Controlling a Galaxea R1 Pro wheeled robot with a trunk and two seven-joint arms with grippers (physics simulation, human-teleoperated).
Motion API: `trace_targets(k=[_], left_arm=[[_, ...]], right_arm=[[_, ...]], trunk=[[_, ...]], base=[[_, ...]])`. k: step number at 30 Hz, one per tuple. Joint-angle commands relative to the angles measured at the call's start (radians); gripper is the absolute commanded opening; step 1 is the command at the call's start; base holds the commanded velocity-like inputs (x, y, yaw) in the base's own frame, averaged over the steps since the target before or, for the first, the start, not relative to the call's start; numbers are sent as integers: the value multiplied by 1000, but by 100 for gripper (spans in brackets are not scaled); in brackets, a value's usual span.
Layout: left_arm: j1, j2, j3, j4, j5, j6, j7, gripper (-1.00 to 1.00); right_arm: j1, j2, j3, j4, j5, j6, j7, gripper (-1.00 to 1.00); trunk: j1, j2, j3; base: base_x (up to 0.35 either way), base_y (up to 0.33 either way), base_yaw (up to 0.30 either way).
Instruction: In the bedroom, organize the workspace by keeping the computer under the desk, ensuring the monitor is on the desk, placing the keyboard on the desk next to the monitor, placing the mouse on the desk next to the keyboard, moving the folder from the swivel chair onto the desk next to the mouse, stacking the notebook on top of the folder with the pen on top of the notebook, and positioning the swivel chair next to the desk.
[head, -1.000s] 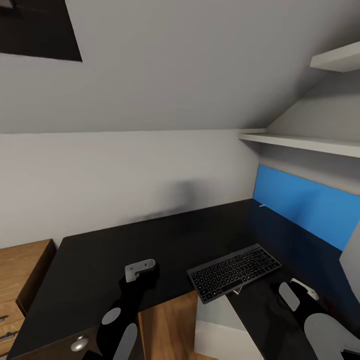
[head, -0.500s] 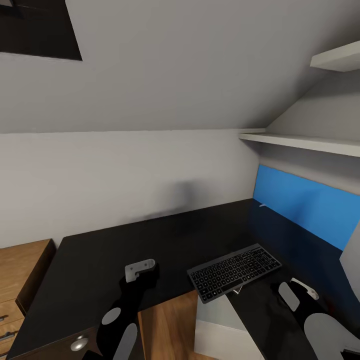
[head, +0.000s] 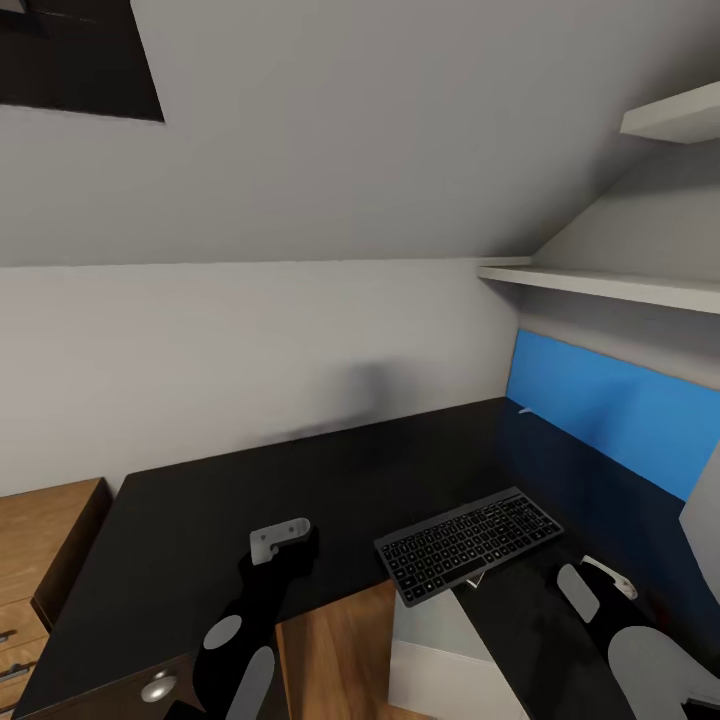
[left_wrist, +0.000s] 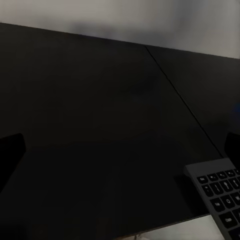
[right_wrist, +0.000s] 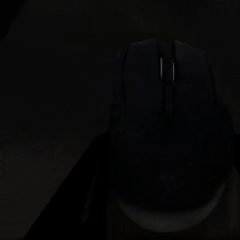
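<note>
The slim black keyboard (head: 468, 543) lies on the long black desk (head: 200, 520), its near edge overhanging the desk's inner corner; one corner of the keyboard (left_wrist: 217, 187) appears in the left wrist view. Below that corner stands the light grey computer (head: 432, 635). My left gripper (head: 298, 538) hovers over bare desk to the left of the keyboard, open, with a dark fingertip (left_wrist: 10, 155) at each side of its wrist view. My right gripper (head: 600, 585) is low over the desk to the right of the keyboard. The dark mouse (right_wrist: 167, 130) sits very close in front of it; contact is too dark to judge.
A bright blue panel (head: 610, 410) stands along the desk's right side under white shelves (head: 600, 285). A light wood cabinet (head: 40, 545) stands at the left. The pedestal's silver knob (head: 158, 687) shows below the desk edge. A grey sloping wall backs the desk.
</note>
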Motion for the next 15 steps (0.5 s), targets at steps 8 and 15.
trace_targets(k=[8,15], left_arm=[[-1,0,0,-1,10,3,9,100],[-1,0,0,-1,10,3,9,100]], right_arm=[[0,0,-3,-1,-20,2,-5,-100],[0,0,-3,-1,-20,2,-5,-100]], trunk=[[0,-1,-1],[0,-1,-1]], base=[[0,0,0],[0,0,0]])
